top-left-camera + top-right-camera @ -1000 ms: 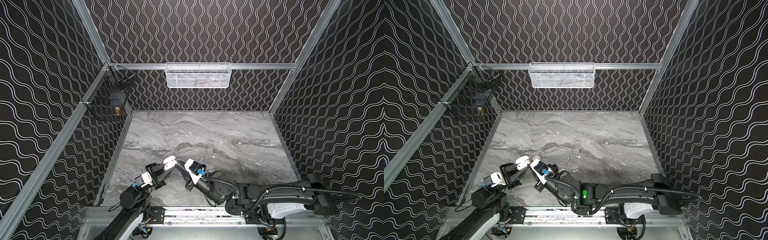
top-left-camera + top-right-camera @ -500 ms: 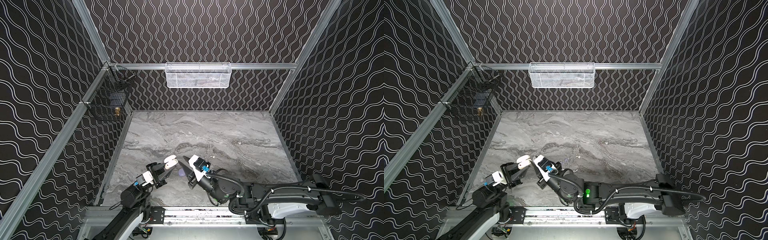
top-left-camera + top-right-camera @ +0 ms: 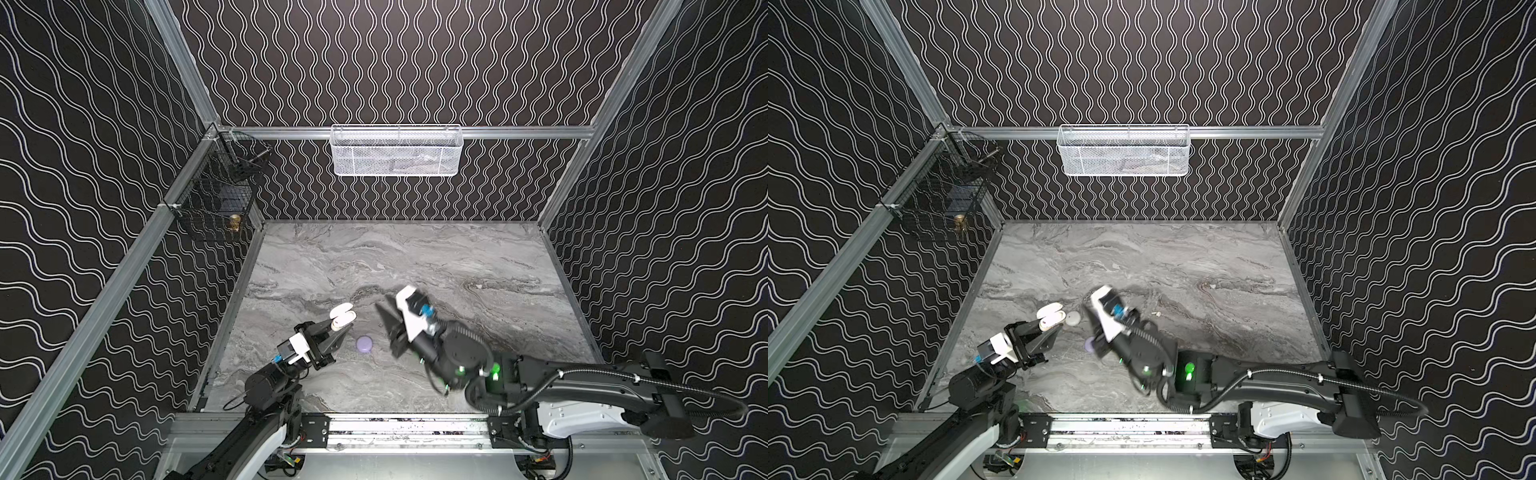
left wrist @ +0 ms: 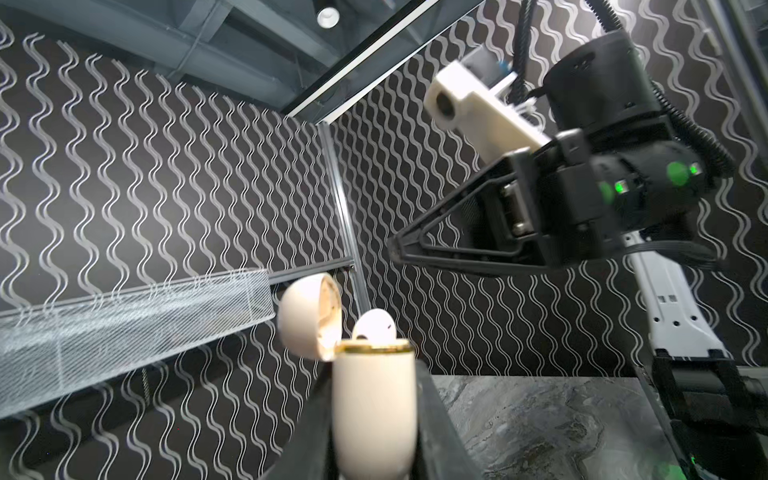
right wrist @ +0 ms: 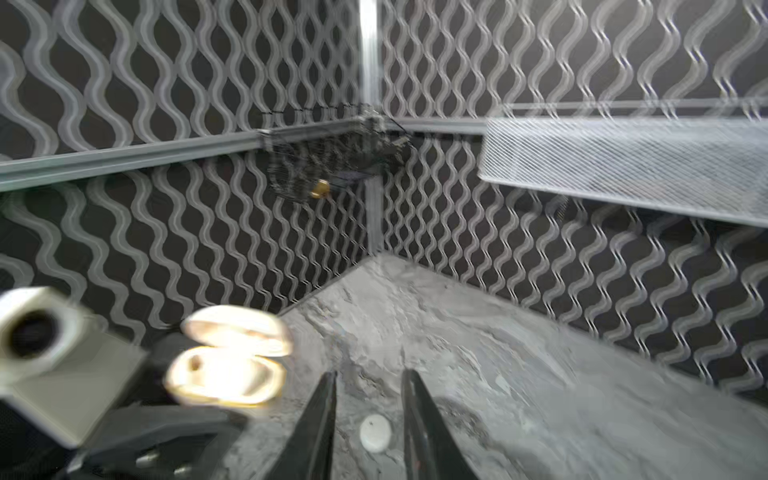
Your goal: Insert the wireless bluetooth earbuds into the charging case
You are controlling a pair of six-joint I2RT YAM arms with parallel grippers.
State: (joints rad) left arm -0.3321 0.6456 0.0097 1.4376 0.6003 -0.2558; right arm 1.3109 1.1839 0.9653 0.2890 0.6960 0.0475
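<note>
My left pincer [image 3: 338,331] clamped on open case [image 4: 374,407], lid tipped back, one white earbud [image 4: 374,326] seated inside, my right pincer [image 5: 369,374] apart, empty, over table [image 5: 540,395] near case

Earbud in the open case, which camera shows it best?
The left wrist view: the earbud pokes out of the open case, close and sharp. The right wrist view shows the case blurred and glaring; in both top views the case is too tiny to show the earbud.
</note>
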